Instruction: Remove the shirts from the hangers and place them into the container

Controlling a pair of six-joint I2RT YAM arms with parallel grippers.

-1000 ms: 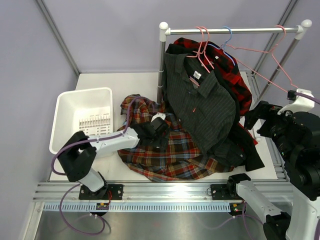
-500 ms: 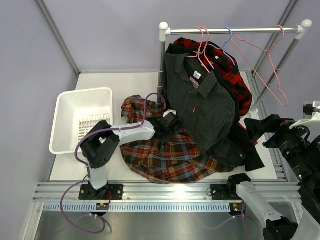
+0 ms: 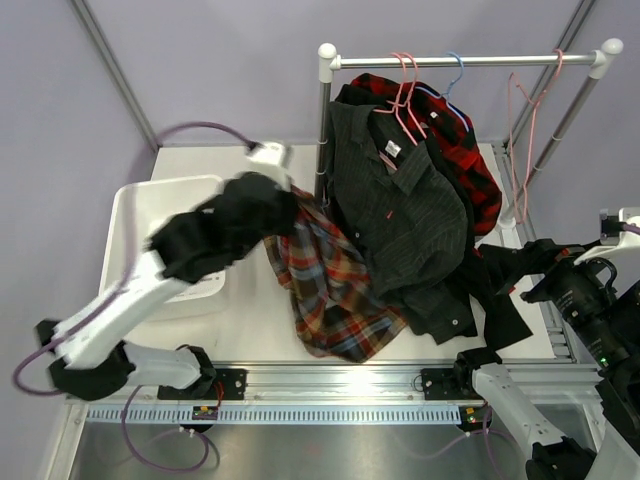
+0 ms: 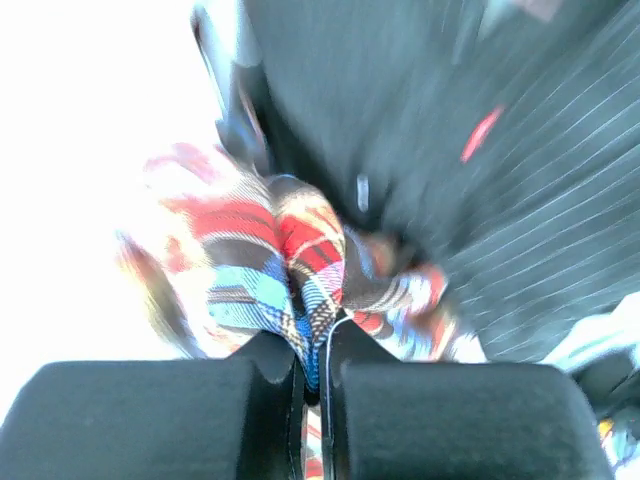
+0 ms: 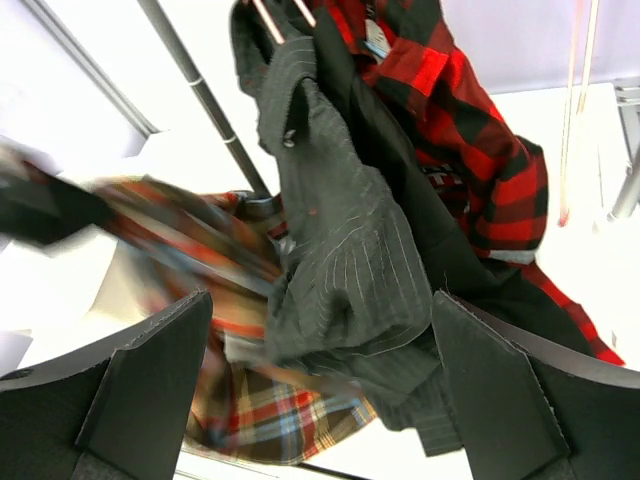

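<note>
Left pincer point(image 4: 314, 368) clamped on the plaid shirt point(image 3: 335, 290), arm stretched high over the white container point(image 3: 128, 208)

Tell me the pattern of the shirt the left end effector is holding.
Red-green-cream plaid shirt, clearest in the top external view.

Nothing readable on any camera. The white neck label point(image 3: 393, 150) on the pinstriped shirt point(image 3: 410, 230), off to the right of my left gripper point(image 4: 312, 350), is too small. The red tab point(image 4: 481, 133) on its chest, up-right of my jaws, is blurred.
</note>
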